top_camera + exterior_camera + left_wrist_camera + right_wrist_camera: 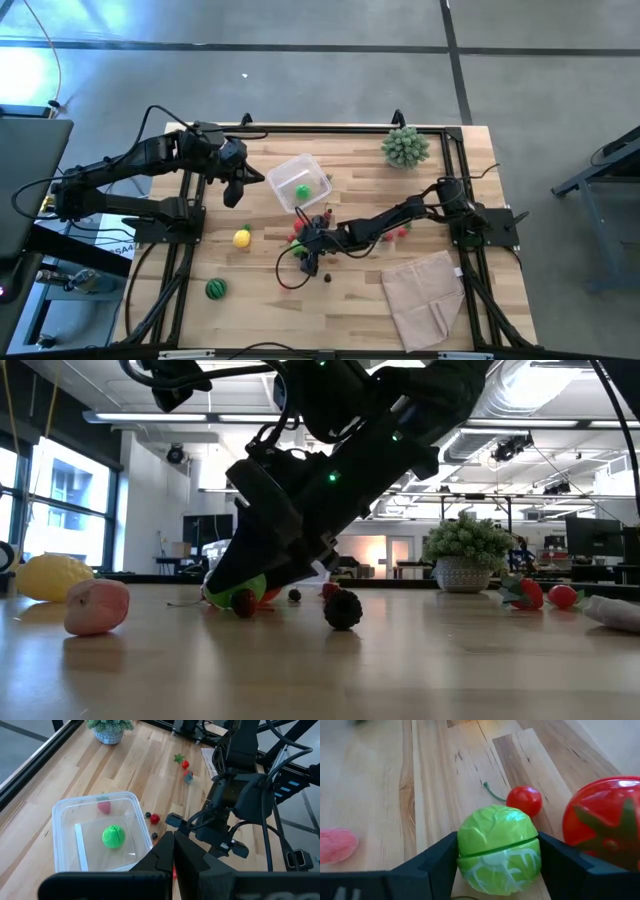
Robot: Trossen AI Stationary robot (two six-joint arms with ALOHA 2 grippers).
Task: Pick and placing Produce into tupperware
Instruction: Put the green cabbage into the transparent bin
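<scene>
A green cabbage ball [497, 850] lies on the wooden table between the fingers of my right gripper [497, 857], low at the table's middle [308, 258]. Beside it are a red tomato [605, 825] and a small red cherry [524, 801]. The clear tupperware [65, 812] stands on the table farther back [300, 182], with a green round [113, 836] inside and a pink berry [104, 807] just outside. My left gripper [172, 852] hangs shut in the air to the tub's left [237, 190], holding nothing. A yellow fruit [242, 238] and a striped melon [215, 289] lie at the near left. My right gripper pinches the cabbage ball between its two fingers, one on each side at the ball's widest part [462, 852]. The fingers [440, 862] slant down from the table's right. In the low view the ball [235, 595] sits at table level.
A spiky pale-green plant [405, 147] stands at the far right corner. A beige folded cloth [425, 295] lies at the near right. A pink fruit [97, 607], a dark berry [343, 610] and more small red pieces [400, 232] lie scattered around the middle.
</scene>
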